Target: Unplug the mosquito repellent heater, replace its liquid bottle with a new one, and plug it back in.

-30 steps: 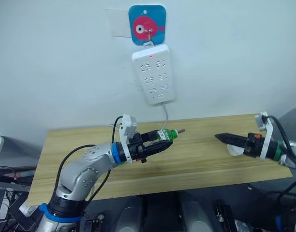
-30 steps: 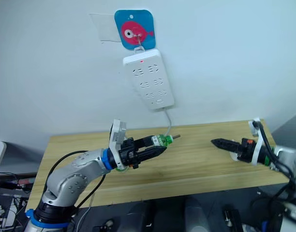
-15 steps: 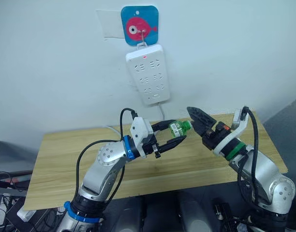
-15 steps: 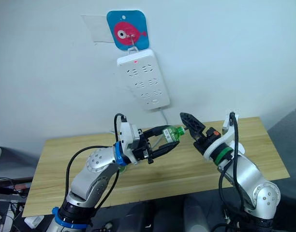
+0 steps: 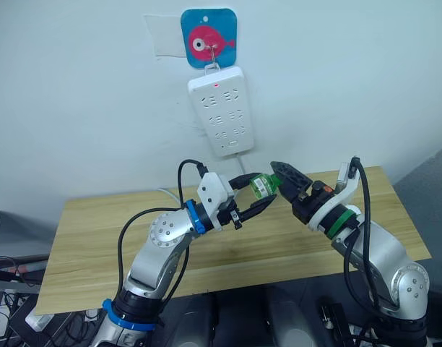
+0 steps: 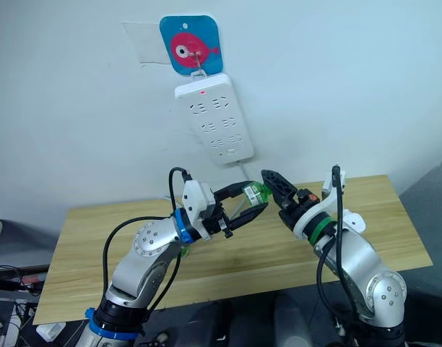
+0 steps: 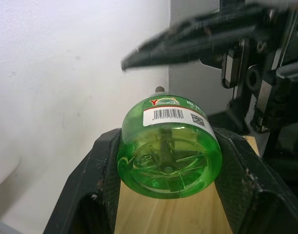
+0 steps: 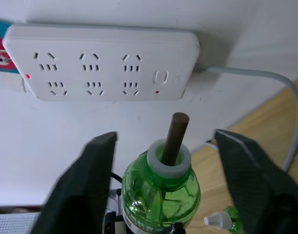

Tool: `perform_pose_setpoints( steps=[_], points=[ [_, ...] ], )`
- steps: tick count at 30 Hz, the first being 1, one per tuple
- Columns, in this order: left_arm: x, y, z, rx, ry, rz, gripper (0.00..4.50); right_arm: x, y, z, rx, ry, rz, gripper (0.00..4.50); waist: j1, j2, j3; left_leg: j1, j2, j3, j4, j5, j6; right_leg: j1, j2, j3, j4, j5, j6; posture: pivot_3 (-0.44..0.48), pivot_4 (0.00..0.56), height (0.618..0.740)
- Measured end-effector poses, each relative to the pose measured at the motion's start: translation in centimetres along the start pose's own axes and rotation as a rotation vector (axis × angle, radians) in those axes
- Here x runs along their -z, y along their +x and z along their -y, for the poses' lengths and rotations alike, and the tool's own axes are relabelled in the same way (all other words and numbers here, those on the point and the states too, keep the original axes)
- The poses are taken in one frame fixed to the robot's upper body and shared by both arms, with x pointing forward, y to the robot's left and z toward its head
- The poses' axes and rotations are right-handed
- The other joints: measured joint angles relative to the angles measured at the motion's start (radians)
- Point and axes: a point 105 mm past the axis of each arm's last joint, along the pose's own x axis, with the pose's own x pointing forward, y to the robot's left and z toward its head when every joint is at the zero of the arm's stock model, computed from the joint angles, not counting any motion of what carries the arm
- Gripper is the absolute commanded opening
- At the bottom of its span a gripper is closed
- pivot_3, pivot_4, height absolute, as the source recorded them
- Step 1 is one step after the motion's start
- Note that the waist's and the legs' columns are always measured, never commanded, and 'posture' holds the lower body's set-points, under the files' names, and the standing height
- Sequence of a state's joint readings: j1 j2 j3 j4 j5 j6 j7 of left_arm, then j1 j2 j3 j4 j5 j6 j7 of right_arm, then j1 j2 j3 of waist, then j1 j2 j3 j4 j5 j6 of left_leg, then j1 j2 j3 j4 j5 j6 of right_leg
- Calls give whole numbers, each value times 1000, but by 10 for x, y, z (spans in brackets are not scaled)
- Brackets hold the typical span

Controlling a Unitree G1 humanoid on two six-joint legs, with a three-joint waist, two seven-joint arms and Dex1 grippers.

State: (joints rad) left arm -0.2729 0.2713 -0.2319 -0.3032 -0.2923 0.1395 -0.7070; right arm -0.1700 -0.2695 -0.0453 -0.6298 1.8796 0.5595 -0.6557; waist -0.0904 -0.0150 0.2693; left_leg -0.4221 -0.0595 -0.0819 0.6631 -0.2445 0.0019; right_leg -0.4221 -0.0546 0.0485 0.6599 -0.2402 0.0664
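My left gripper (image 5: 264,194) is shut on a green liquid bottle (image 5: 261,186), held in the air above the wooden table (image 5: 91,238) with its neck pointing to the right. The left wrist view looks at the bottle's base (image 7: 168,158), clamped between both fingers. A white collar and a brown wick (image 8: 176,136) top the bottle. My right gripper (image 5: 277,173) is open, one finger (image 8: 88,180) on each side of the neck and neither touching it. The mosquito repellent heater is hidden.
A white power strip (image 5: 221,108) hangs on the wall from a blue fish hook (image 5: 209,36), all sockets free, its grey cable (image 5: 243,166) dropping onto the table. The right wrist view catches a small white-tipped green thing (image 8: 222,219) below the bottle.
The left arm moved the held bottle a little to the right. The right arm swung in from the table's right end, and its open fingers now straddle the bottle's neck.
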Motion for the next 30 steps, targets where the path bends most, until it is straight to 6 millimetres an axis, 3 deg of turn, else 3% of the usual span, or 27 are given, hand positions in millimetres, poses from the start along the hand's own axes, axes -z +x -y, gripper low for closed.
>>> perform_pose_setpoints(
  steps=[4,10,11,13,17,18,24,30],
  points=[
    [0,1,1,5,0,-1,2256,-1,0,-1,-2,-13,-2,852,0,0,0,0,0,0,0,0,0,0,0,0,0,0,0,-173,274,740],
    [-1,2,1,7,2,0,2256,0,1,-1,-8,-14,-5,830,0,0,0,0,0,0,0,0,0,0,0,0,0,0,0,-178,270,740],
    [-1,2,1,7,2,0,2816,0,1,-1,-9,-13,-4,830,0,0,0,0,0,0,0,0,0,0,0,0,0,0,0,-182,259,740],
    [0,2,2,11,-1,-3,3180,0,0,-1,-9,-19,-4,830,0,0,0,0,0,0,0,0,0,0,0,0,0,0,0,-197,245,740],
    [5,-1,8,35,-20,-19,4408,3,-3,8,18,-29,-9,830,-1,0,-1,0,0,0,0,0,0,0,0,0,0,0,0,-287,203,740],
    [7,-4,9,36,-22,-28,4500,3,-5,11,30,-33,-7,830,-3,1,-3,0,0,0,0,0,0,0,0,0,-1,0,0,-299,195,740],
    [4,-26,8,22,-33,-79,4500,-2,-16,30,121,-137,39,830,-29,4,-26,-1,0,1,-1,0,0,0,0,1,-1,0,0,-324,176,740],
    [6,-42,5,37,-31,-133,4500,-15,-17,34,155,-291,86,830,-49,4,-35,0,0,1,-1,0,0,1,1,0,-2,-1,1,-315,182,740]
  ],
)
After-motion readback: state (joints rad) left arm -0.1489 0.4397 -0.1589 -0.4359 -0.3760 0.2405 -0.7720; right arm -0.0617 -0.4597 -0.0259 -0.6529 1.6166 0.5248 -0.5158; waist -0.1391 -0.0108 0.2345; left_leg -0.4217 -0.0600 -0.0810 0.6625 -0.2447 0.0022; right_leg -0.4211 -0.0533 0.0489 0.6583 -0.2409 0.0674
